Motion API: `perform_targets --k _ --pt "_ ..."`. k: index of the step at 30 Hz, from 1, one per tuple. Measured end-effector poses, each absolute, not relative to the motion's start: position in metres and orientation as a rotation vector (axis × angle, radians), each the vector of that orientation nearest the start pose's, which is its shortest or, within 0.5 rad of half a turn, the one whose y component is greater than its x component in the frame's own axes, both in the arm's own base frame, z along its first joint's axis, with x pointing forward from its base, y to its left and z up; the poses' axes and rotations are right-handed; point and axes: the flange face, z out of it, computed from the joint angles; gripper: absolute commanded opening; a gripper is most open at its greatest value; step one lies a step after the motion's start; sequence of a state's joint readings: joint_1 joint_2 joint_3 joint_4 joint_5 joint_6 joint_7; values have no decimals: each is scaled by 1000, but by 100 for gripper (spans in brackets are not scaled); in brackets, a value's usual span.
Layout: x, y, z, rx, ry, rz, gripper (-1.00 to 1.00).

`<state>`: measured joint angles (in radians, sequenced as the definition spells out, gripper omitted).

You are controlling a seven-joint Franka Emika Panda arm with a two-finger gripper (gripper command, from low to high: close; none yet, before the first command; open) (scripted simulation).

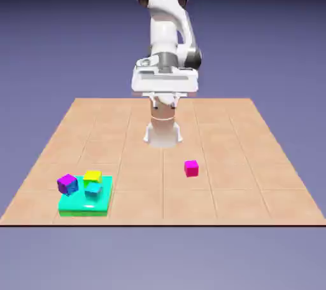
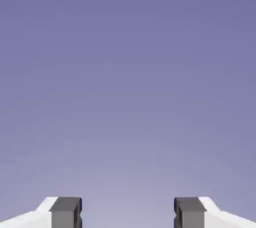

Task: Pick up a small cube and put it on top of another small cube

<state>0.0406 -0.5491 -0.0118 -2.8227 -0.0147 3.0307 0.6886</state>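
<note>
The small hot-pink/magenta cube (image 1: 191, 168) is sitting right on the tabletop in the exterior view, right of the middle and out in front of the robot's base, well apart from the other blocks. No brand, label or writing that I can read on anything — arm included. The surface is a light tan wooden-looking table (image 1: 219, 130) with thin pale lines crossing it in a grid, and a dark strip along the near edge. Behind it is just a plain blue-violet backdrop (image 1: 267, 47), going nearly black at the very top, and paler below the table.

Over at the exterior view's left there's a flat, shiny turquoise-green square slab (image 1: 73, 205), with a bright yellow block (image 1: 92, 177) and a small teal cube (image 1: 93, 191) over it, plus a dark purple-violet cube (image 1: 67, 184) by its far left corner, looking tilted. The white robot arm (image 1: 163, 25) with dark grey joints stands at the far side.

Hand view: plain blue-violet, fading paler toward the bottom. The grey two-finger gripper (image 2: 128, 213) is released — fingertips wide apart, nothing between them.
</note>
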Motion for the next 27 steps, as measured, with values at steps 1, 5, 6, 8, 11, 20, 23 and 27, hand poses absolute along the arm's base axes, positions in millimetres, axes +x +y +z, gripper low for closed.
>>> perform_targets --k 1,5,6,8,11,20,23,27 --pt "388 19 430 -2621 779 -975 0" --pt "380 44 381 -2828 432 -838 0" --pt "377 50 369 -2870 337 -800 0" --pt "369 62 345 -2942 141 -721 0" --pt "354 79 311 -3013 -170 -592 0" --pt "287 114 220 -2943 -1142 -154 0" --pt "260 120 194 -2821 -1451 3 0" --pt "259 121 180 -2806 -1474 17 0"
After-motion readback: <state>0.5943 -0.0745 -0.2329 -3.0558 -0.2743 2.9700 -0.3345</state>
